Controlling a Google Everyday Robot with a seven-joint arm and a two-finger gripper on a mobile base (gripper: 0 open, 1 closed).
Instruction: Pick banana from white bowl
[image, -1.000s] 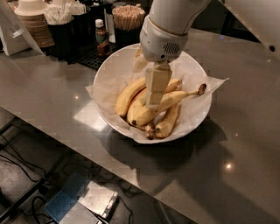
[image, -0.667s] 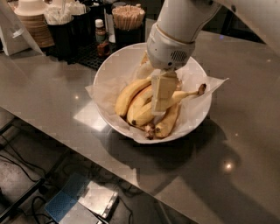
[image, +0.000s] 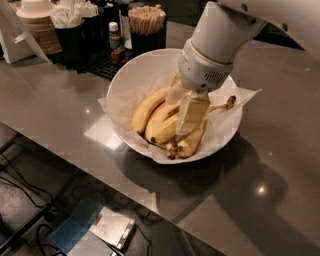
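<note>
The white bowl (image: 119, 90), lined with crinkled white paper, sits on the grey counter and holds several yellow bananas. The banana (image: 196, 142) with the long thin stem lies across the middle of the bunch. Its stem runs up to a dark knob (image: 230, 101) on the paper. Two other bananas (image: 150, 107) lie to its left. My gripper (image: 191, 116) reaches down from the white arm into the middle of the bowl. It rests against the bunch, right over the long-stemmed banana, and hides the banana's upper part.
A black caddy at the back holds wooden stirrers (image: 146, 13), a small bottle (image: 115, 36) and napkins. A stack of brown cups with white lids (image: 36, 20) stands at the far left. The counter's front edge runs diagonally, with floor and cables below.
My gripper has moved a little to the right and lower into the bowl, toward the long-stemmed banana. The bananas and bowl have not moved.
</note>
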